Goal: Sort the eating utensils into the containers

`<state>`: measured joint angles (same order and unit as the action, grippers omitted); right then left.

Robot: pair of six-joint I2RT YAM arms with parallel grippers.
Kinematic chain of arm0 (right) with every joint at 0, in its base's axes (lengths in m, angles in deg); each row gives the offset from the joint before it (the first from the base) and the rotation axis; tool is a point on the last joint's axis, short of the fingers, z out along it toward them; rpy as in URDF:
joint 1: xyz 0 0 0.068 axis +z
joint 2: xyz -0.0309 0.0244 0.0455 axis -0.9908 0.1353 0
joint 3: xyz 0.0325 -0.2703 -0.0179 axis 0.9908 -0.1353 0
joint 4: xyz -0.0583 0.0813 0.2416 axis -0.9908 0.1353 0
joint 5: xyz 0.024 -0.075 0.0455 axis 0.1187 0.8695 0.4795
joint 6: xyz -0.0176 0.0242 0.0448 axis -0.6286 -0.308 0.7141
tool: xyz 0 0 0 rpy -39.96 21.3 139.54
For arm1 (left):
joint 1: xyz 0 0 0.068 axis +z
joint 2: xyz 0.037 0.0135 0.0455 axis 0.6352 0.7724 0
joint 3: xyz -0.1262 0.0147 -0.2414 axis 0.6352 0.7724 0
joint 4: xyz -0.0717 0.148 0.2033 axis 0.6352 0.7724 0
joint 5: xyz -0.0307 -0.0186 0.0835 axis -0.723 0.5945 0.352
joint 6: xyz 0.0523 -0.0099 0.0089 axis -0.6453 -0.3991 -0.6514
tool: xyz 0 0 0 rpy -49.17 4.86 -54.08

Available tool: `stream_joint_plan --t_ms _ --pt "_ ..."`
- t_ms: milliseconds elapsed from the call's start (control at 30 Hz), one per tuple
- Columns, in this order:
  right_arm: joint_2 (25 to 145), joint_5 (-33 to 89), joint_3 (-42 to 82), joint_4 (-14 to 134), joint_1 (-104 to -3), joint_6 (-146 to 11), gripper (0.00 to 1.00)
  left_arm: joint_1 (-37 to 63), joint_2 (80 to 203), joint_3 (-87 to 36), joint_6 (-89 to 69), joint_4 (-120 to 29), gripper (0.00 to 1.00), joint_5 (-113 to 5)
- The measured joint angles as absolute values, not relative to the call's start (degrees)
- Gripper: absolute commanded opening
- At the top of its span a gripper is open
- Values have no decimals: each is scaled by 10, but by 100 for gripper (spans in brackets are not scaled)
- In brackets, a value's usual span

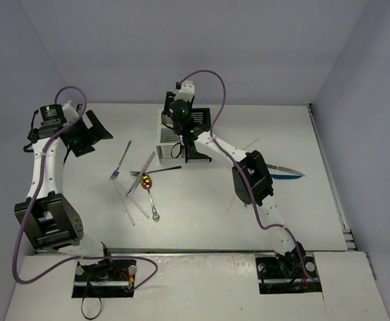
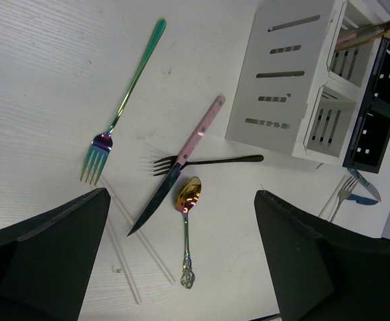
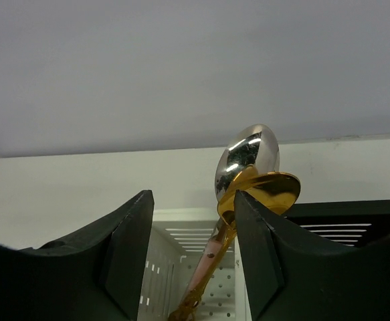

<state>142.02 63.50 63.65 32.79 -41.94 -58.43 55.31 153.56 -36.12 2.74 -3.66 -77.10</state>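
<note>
Grey walls, white worktop [image 1: 201, 227]. Far left, my left pincer [image 1: 93, 137] hangs released, jaws wide, above the loose pieces: teal fork [image 2: 124, 100], pink knife [image 2: 184, 154], black fork [image 2: 215, 160], gold spoon [image 2: 188, 194], all lying flat, not yet sorted. Centre: white caddy [image 2: 281, 87], black caddy [image 2: 375, 127] joined to it. My right pincer [image 3: 193, 200] sits over the white one, fingers parted, grasping nothing. Silver spoon [image 3: 248, 154] & gold-bowled spoon [image 3: 271, 190] stand inside btwn them, gold bowl right against one finger. Best move imo: open wider, rise straight up, no sideways drag, else I hook a bowl & tip the caddy.
</note>
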Motion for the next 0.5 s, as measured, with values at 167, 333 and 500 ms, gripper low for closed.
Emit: stream_joint_plan --t_ms 167,333,500 --pt "1370 613 592 340 -415 -611 49 553 1533 -361 21 -39 89 -770" --pt "1220 597 490 352 -411 -673 48 553 1515 -351 4 -50 89 -765" --pt "1047 592 397 357 -420 -745 48 547 1477 -326 -23 -65 89 -751"
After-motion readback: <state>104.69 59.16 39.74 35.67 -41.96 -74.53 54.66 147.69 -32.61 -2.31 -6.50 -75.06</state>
